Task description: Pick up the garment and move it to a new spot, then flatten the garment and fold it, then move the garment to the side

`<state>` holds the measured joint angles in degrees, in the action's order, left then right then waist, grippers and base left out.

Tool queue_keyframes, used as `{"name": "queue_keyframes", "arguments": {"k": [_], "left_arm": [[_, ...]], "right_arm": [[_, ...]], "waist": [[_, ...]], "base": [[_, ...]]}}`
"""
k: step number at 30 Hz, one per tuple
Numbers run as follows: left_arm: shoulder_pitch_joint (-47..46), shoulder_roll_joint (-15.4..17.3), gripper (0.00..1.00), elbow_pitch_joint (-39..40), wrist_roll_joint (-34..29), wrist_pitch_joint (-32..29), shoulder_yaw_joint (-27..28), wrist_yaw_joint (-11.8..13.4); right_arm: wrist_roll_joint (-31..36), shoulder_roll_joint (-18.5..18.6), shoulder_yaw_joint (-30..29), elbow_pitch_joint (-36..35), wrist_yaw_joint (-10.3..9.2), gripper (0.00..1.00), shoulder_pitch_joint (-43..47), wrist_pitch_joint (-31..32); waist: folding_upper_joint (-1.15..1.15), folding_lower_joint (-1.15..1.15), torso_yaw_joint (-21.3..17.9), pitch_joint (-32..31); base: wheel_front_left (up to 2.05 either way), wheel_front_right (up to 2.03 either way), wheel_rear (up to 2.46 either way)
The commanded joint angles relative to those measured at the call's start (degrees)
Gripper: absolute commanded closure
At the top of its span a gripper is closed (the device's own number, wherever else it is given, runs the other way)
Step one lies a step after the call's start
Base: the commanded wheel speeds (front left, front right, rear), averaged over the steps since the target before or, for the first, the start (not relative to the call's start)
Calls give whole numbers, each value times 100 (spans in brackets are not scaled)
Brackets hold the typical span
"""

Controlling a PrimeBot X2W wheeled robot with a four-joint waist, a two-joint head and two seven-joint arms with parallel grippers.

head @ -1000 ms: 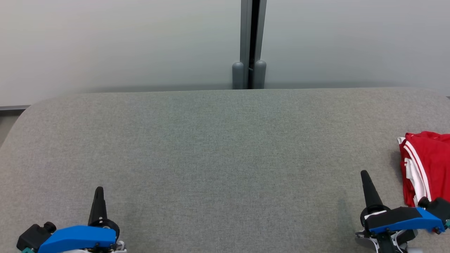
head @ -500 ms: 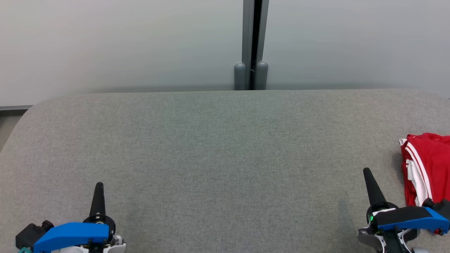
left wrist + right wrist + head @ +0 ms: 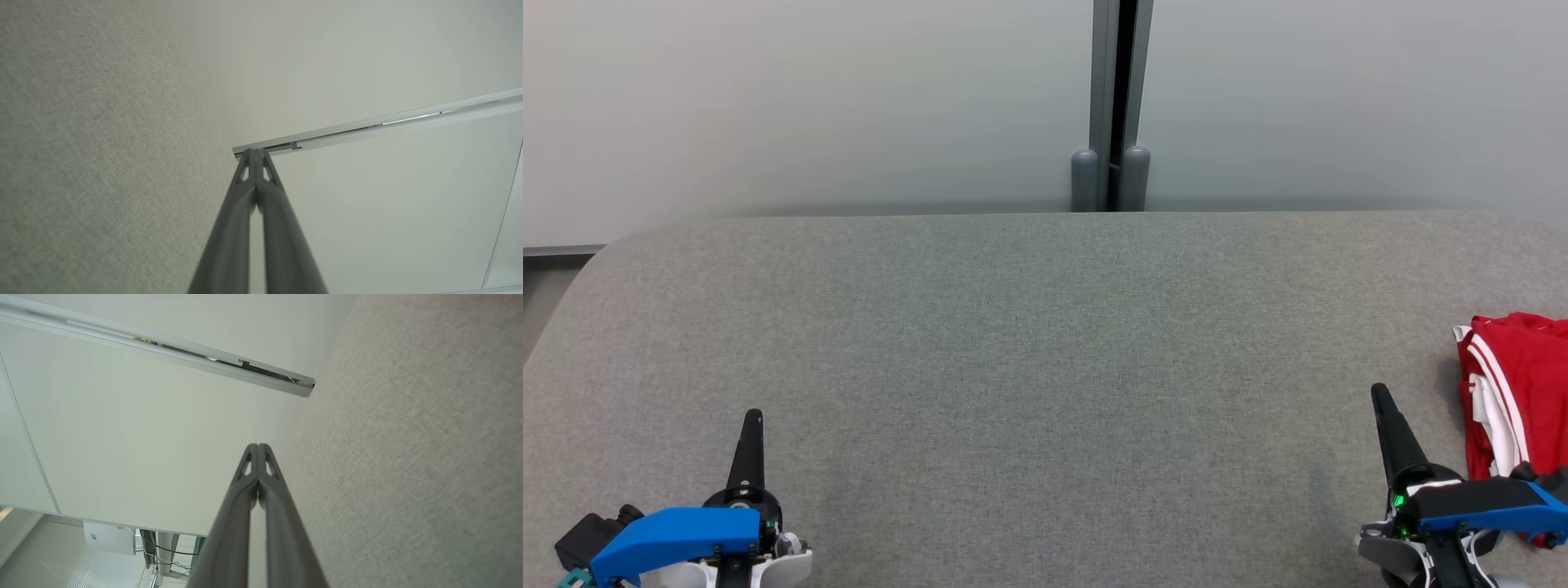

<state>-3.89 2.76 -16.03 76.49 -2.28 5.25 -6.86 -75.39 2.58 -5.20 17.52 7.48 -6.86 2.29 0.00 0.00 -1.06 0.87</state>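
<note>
The garment (image 3: 1523, 384), red with white stripes, lies folded at the far right edge of the grey fabric surface (image 3: 1045, 343) in the head view, partly cut off by the frame. My right gripper (image 3: 1379, 392) stands just left of it near the front edge, shut and empty, apart from the cloth. At the front left my left gripper (image 3: 754, 416) is likewise shut with nothing in it. Each wrist view looks along its own pressed-together fingers: the left gripper (image 3: 255, 152) and the right gripper (image 3: 258, 446) both point toward the pale wall.
A pale wall with a grey vertical post (image 3: 1112, 106) rises behind the surface's far edge. The surface's rounded left corner (image 3: 596, 253) drops to the floor. In the right wrist view a white box and cables (image 3: 110, 538) show at the lower left.
The head camera has shifted slightly, so the scene sits a little lower and to the right. Both grippers have edged up the view a little and stay shut. The garment has not moved.
</note>
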Motion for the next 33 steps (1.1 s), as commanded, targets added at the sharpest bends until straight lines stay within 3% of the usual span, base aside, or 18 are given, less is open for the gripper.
{"name": "queue_keyframes", "arguments": {"k": [1, 33], "left_arm": [[-136, 16, 100, 68, 155, -53, 50, -45], [-251, 17, 100, 199, 1429, -400, 126, -80]], "right_arm": [[-175, 39, -26, -87, 2, 100, 33, 53], [-1537, 46, -132, -338, 2, 100, 91, 397]], "waist": [[0, 0, 6, -3], [0, 0, 91, -60]], "base": [[0, 0, 0], [0, 0, 0]]}}
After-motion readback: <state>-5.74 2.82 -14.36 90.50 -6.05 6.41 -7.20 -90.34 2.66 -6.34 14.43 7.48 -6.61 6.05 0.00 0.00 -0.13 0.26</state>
